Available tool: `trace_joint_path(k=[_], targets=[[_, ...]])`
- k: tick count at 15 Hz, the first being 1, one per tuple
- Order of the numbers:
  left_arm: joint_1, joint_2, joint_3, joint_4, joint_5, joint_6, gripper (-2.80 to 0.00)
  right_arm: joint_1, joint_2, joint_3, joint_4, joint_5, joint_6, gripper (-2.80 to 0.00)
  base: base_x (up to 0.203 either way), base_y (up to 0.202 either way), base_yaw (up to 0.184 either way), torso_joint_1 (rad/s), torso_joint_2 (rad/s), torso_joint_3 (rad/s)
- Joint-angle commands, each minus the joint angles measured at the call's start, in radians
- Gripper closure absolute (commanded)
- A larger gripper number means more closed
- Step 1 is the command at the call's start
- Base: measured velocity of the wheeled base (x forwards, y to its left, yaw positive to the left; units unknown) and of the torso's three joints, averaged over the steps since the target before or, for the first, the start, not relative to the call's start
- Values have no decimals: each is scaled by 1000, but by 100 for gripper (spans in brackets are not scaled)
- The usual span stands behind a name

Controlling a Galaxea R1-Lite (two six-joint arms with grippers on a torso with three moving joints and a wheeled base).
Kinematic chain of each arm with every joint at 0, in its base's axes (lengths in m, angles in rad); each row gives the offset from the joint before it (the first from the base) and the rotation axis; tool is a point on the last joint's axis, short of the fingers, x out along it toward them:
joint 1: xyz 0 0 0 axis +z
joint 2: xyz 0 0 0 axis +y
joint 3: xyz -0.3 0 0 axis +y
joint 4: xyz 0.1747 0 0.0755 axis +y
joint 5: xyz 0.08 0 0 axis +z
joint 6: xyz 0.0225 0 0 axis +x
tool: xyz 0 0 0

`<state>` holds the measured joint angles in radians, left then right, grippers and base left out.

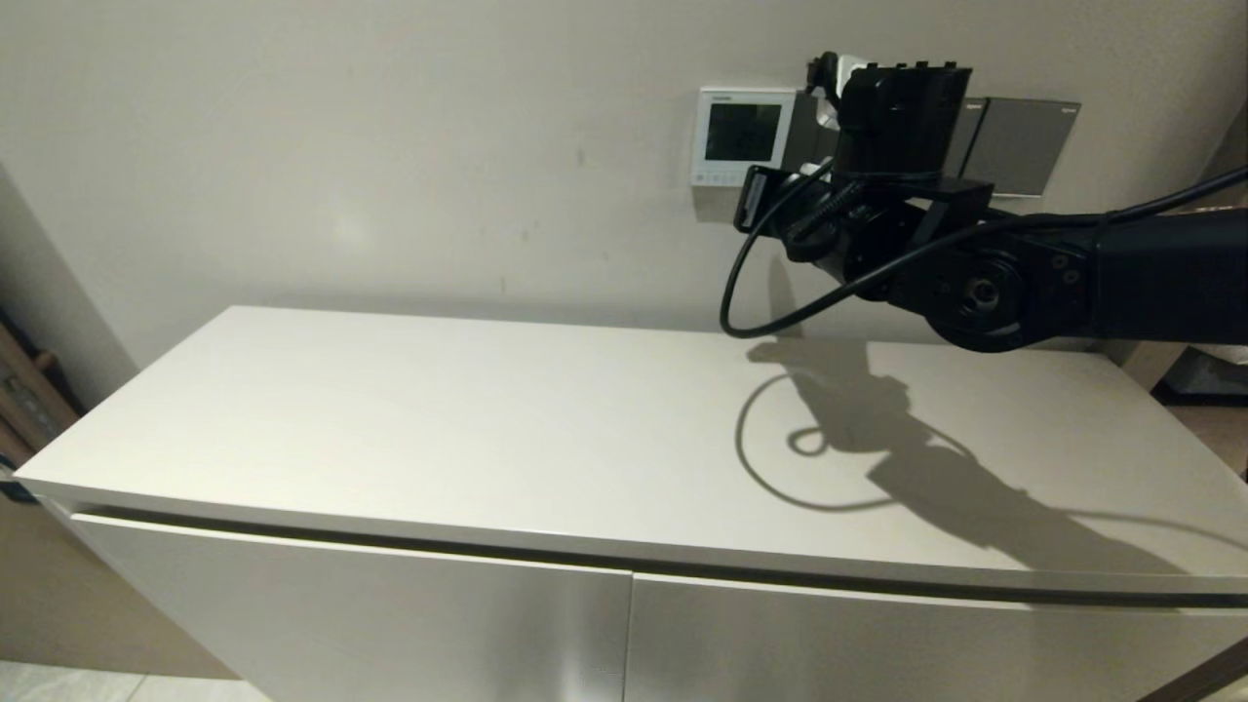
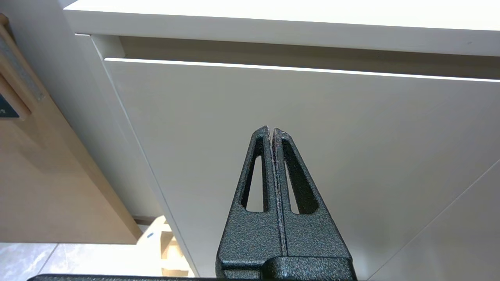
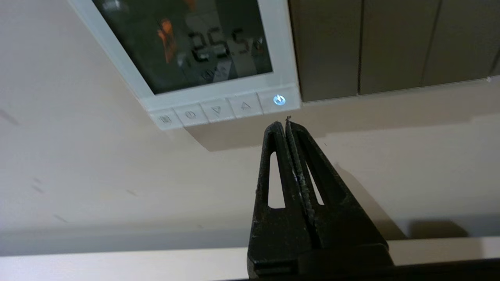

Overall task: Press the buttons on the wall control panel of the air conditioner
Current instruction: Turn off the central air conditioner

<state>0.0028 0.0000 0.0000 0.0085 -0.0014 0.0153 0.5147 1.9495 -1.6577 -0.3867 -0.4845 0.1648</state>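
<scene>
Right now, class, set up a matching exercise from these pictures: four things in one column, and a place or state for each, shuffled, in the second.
Things
1. black right gripper
2. black left gripper
3. small white square wall control panel
4. round power button at the end of the pale grey button row

Places or states
A. glowing blue
B. shut, low before the white cabinet front
C. mounted beside the dark grey switch plates
D. shut, tips just below the button row

Pairs: 1-D, 2-B, 3-C, 4-A
</scene>
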Motion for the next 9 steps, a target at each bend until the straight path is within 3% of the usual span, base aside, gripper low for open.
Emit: trace_joint_path(k=[1, 9], targets=[[0, 1, 0, 0, 0, 0, 0, -1, 19, -15, -17, -2, 1, 0, 0, 0, 0, 0, 0, 0], [0, 0, 0, 1, 0, 0, 0, -4, 64, -59, -23, -2, -11, 0, 0, 0, 0, 0, 0, 0]])
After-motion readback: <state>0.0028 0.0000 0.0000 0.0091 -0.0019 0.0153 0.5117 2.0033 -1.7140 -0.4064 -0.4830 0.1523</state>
